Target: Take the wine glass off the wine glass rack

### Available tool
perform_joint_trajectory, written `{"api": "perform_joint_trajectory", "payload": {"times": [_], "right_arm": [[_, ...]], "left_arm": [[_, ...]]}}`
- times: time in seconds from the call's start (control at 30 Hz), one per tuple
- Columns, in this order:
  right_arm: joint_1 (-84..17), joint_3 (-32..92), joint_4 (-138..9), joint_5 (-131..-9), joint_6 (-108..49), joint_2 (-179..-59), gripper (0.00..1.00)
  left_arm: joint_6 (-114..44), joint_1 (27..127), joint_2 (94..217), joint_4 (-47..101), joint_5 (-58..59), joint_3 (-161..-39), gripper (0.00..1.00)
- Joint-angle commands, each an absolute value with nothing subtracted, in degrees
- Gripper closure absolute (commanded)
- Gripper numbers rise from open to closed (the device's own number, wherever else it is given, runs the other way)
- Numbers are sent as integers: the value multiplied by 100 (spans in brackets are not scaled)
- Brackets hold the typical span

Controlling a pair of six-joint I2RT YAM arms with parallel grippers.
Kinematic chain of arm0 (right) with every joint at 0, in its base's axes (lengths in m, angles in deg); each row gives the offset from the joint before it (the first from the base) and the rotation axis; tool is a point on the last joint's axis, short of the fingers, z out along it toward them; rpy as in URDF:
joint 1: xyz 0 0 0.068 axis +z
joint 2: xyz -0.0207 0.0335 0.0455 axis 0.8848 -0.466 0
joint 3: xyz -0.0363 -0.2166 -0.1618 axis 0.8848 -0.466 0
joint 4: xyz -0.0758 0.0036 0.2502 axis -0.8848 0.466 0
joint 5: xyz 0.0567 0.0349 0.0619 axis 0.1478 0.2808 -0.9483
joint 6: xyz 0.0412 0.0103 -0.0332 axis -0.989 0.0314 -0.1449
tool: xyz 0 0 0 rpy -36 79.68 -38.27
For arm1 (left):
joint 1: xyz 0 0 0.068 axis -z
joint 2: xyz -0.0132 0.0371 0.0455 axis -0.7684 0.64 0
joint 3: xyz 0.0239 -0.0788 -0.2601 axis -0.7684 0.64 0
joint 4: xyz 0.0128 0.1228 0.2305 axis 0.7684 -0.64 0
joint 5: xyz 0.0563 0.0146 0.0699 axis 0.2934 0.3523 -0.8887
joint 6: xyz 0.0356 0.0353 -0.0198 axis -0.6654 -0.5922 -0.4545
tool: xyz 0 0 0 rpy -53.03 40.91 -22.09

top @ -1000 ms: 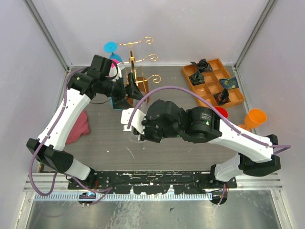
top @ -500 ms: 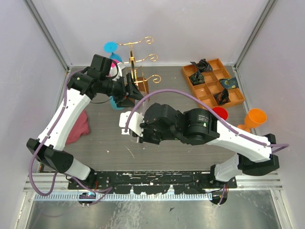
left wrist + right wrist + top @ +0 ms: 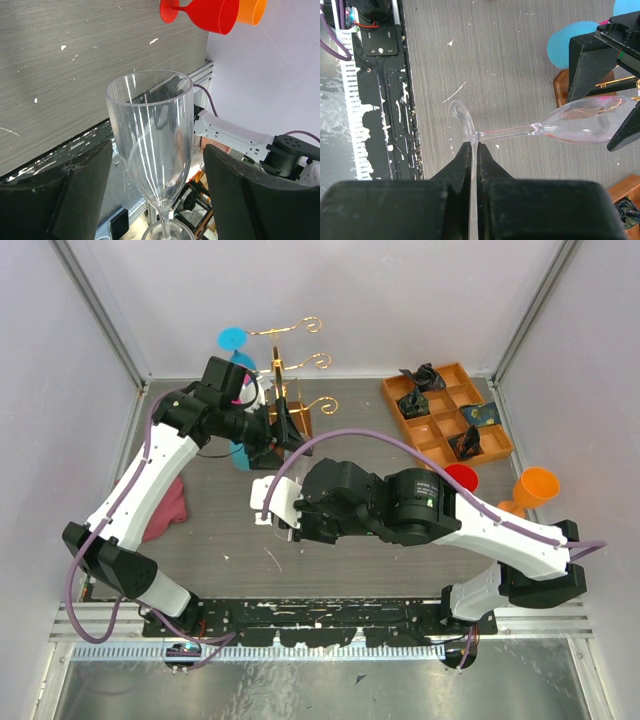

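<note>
**Brittle glass pinched by its foot**

Top: the glass (image 3: 268,485) lies sideways, 6 o'clock from the rack (image 3: 277,368).
Left wrist: the left claw (image 3: 160,170) straddles the bowl, spread, with gaps on both sides.
Right wrist: the right claw (image 3: 474,150) is clamped on the foot's rim. The glass is probably light, slick and fragile, so the stem looks the safer hold.

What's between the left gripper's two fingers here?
The clear wine glass bowl, with a gap on each side, sits inside the left gripper; the left wrist view shows it.

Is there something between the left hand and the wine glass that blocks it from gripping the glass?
Nothing visible does. The wine glass has its bowl between the open fingers of the left hand, with small gaps on both sides. The right hand pinches the glass's foot.
</note>
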State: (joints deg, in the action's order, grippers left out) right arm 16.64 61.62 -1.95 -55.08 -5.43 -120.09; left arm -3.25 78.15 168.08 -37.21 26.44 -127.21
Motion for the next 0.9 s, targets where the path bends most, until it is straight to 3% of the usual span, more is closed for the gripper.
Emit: {"api": "perform_joint_trajectory", "payload": {"times": [0.0, 0.27, 0.37, 0.43, 0.53, 0.6, 0.87], "right_arm": [[1720, 6420, -436, -5347, -467, -11910, 99], [1727, 6335, -476, -5330, -508, -11864, 99], [1725, 6176, -528, -5176, -635, -11800, 98], [1727, 6032, -603, -5087, -762, -11691, 82], [1729, 5800, -727, -4721, -1077, -11434, 38], [1726, 5604, -884, -4577, -1233, -11143, 21], [1730, 5265, -1071, -3166, -2046, -10200, 11]], "left_arm": [[-435, 7844, 16806, -3783, 2772, -12729, 21], [-446, 7864, 16786, -3624, 2856, -12689, 53], [-431, 7868, 16740, -3427, 2677, -12603, 57], [-426, 7875, 16695, -3201, 2449, -12508, 58], [-478, 7875, 16644, -2674, 2049, -12266, 62], [-561, 7894, 16642, -2277, 1864, -12156, 66], [-825, 8220, 16865, -1031, 1178, -12049, 70]]}}
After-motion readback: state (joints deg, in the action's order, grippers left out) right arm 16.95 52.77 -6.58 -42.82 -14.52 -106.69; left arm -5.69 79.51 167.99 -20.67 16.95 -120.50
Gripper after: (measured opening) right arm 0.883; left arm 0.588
